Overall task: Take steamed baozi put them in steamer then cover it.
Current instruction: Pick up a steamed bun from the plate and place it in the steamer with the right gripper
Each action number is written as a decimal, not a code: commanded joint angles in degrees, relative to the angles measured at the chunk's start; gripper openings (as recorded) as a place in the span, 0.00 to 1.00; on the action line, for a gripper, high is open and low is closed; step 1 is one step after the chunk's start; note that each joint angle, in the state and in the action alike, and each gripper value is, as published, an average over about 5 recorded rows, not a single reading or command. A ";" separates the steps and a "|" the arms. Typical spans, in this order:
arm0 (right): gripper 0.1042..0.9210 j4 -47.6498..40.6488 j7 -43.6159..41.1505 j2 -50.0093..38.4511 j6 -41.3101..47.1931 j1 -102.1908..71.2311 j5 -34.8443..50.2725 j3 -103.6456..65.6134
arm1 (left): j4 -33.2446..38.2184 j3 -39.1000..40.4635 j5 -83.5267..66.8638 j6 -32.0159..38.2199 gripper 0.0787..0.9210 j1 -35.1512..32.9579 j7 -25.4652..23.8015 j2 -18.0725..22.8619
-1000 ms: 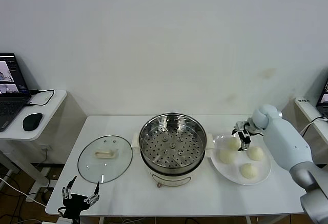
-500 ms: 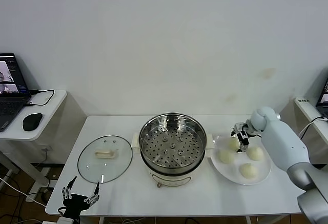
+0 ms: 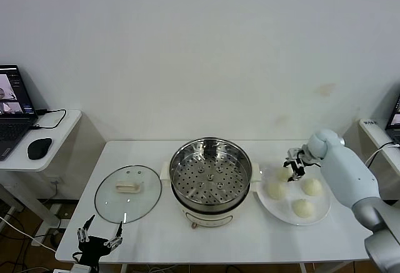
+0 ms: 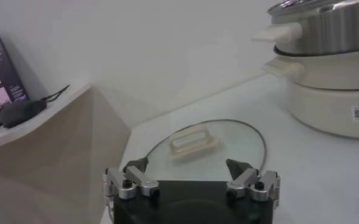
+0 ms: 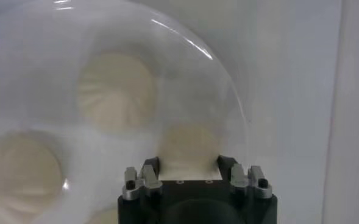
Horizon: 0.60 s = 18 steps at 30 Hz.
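Four steamed baozi (image 3: pixel 294 189) sat on the plate (image 3: pixel 317 215); the steamer (image 3: pixel 210 173) held none, and the cover (image 3: pixel 128 193) lay beside it (nothing done yet). My right gripper (image 3: pixel 294 165) had closed on one bun; my left gripper (image 3: pixel 99 238) idled, spread.

White table (image 3: pixel 156 238): glass cover (image 3: pixel 128 193) lying flat at left; steamer (image 3: pixel 210 181) on its cream pot at centre; round white plate (image 3: pixel 320 214) with baozi (image 3: pixel 304 208) at right, just beside the steamer.
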State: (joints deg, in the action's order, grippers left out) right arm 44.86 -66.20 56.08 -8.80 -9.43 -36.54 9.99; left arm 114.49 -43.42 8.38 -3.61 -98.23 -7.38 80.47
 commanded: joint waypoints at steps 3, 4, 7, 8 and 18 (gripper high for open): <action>0.60 9.12 -4.02 -7.51 1.44 8.15 12.28 9.06 | 0.06 0.18 0.05 0.03 0.88 0.70 -0.36 0.18; 0.60 10.01 -4.77 -8.30 1.64 10.42 14.41 10.97 | 0.13 0.20 0.06 0.03 0.88 0.77 -0.32 0.24; 0.60 11.97 -6.84 -9.00 2.63 18.33 20.79 16.65 | 0.44 0.37 0.20 0.28 0.88 0.77 -0.16 0.20; 0.60 12.24 -7.48 -8.71 2.99 20.66 22.52 18.42 | 0.54 0.40 0.28 0.42 0.88 0.78 -0.11 0.14; 0.60 0.63 -13.45 8.22 -8.42 38.10 32.92 30.20 | 2.57 -0.57 0.86 1.02 0.88 0.19 0.49 0.24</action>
State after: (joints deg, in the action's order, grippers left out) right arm 50.79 -75.31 55.18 -9.29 14.05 -13.93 29.93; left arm 115.90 -43.69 8.84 -2.88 -97.60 -7.02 80.53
